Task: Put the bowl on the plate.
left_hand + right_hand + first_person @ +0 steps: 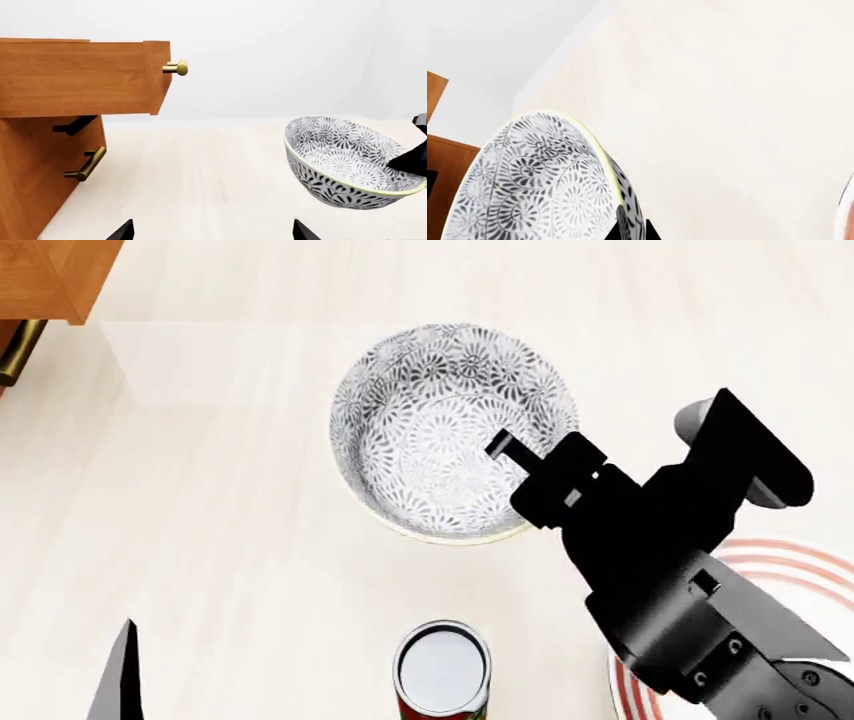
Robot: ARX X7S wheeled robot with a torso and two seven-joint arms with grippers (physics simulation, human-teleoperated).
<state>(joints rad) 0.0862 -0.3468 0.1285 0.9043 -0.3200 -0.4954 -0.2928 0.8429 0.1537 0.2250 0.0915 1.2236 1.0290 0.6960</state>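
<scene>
The bowl (pixel 447 430), white with a fine grey-black floral pattern, hangs tilted above the pale table. My right gripper (pixel 518 458) is shut on its near-right rim, one finger inside and one outside. In the right wrist view the bowl (pixel 540 180) has its wall pinched between the black fingertips of the gripper (pixel 630 232). The left wrist view shows the bowl (pixel 347 160) tipped, to the right of my open, empty left gripper (pixel 213 232). The plate (pixel 787 560), white with red rings, lies at the near right, mostly hidden under my right arm.
A can (pixel 441 670) with a silver lid stands near the front edge, between the arms. A wooden cabinet (pixel 67 80) with an open drawer and brass handles stands at the far left. A back wall rises behind the table.
</scene>
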